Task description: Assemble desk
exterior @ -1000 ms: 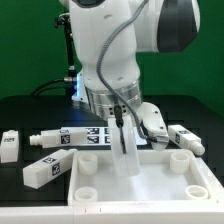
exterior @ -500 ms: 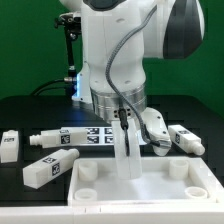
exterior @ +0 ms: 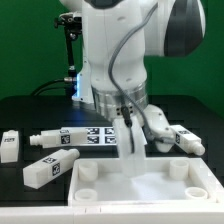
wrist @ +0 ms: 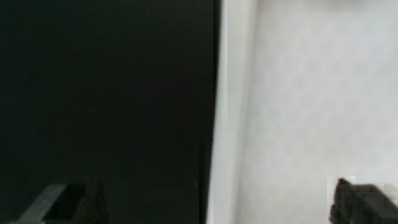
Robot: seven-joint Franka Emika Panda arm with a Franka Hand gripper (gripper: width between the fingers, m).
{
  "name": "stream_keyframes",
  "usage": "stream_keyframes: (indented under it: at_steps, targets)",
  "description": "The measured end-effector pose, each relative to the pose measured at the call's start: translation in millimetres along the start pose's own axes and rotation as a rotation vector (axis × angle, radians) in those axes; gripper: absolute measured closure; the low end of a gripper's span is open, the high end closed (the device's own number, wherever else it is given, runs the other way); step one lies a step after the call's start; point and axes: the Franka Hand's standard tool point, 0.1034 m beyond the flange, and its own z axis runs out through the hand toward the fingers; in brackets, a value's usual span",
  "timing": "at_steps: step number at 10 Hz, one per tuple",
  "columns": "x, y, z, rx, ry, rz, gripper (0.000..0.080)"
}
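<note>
Hand (exterior: 133, 153) hangs spread and empty over the desk top (exterior: 140, 188) rim, jaws straddling that rim in the wrist view, having just let go of it; legs (exterior: 48, 171) lie loose on the surface (exterior: 30, 115) beside the desk top.

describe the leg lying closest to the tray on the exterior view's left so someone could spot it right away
Find the white desk top filling the foreground of the exterior view, then look just past its rim on the exterior view's left. The slanted leg lies there on the black table. Unlike the level leg behind it, it sits askew and nearest the camera.
</note>
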Motion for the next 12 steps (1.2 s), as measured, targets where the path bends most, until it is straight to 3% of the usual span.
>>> stream_keyframes:
  at_steps: [2, 3, 7, 8, 9, 10, 12]
  targets:
    - [-24.4, 1.3, -35.0, 0.008, -0.018, -0.142, 0.0152]
    - [-33.7, 7.5, -33.0, 0.006, -0.018, -0.163, 0.0151]
    - [-34.1, 7.1, -30.2, 0.002, -0.017, -0.223, 0.0151]
    - [-48.1, 11.6, -30.0, 0.007, -0.011, -0.303, 0.0151]
    - [-76.4, 27.4, -30.8, 0.029, 0.027, -0.449, 0.0151]
    - [-100.7, 51.5, -30.4, 0.005, 0.065, -0.6, 0.0151]
    - [-102.3, 54.4, -29.3, -0.004, 0.073, -0.781, 0.0151]
